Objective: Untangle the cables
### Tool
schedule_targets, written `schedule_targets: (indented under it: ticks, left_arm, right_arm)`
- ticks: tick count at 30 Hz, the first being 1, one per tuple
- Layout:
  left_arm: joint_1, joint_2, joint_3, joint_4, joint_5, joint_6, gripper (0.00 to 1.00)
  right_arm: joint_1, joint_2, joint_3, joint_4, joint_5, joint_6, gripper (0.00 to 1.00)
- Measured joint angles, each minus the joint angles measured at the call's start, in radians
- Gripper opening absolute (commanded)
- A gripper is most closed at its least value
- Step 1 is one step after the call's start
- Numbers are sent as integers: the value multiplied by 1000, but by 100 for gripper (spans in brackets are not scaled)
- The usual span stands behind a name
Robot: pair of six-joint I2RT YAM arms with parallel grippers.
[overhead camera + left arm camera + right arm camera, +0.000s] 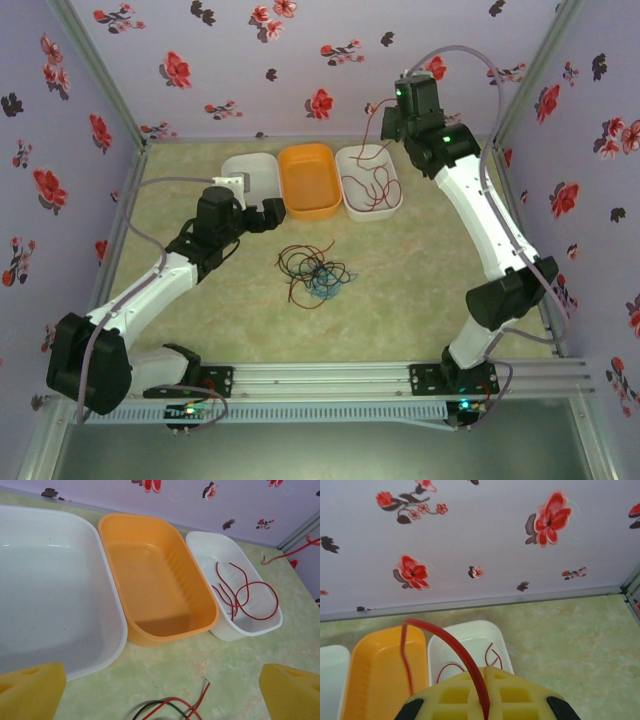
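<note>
1. The right gripper (388, 118) is squeezed shut on a red cable (372, 160), and the cable hangs down from it in the air, not yet in the white tub (396, 205)
2. I think this is the step of putting one freed cable away, because other cables already lie curled in that tub
3. Next, the right gripper should go lower and let go, so the end drops inside the tub and not over the edge
4. The left gripper (262, 215) is wide open and holds nothing, with the orange tub (310, 180) just in front of it
5. The pile of cables (315, 272) lies near the left gripper, a bit behind its fingers
6. In the pile, red, dark and blue cables are mixed up, and I cannot tell which one lies on top
7. The left wrist view cuts off the nearest cables at the bottom
</note>
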Motion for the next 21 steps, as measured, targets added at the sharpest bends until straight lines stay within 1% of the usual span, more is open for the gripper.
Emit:
schedule_targets:
  ticks: [11,21]
  left_arm:
    - [0,8,-5,0,4,4,100]
    - [0,59,-4,-30,23,5,100]
  right_arm:
    - [-51,101,1,-21,-20,53,0]
    - [-96,233,48,-100,-43,85,0]
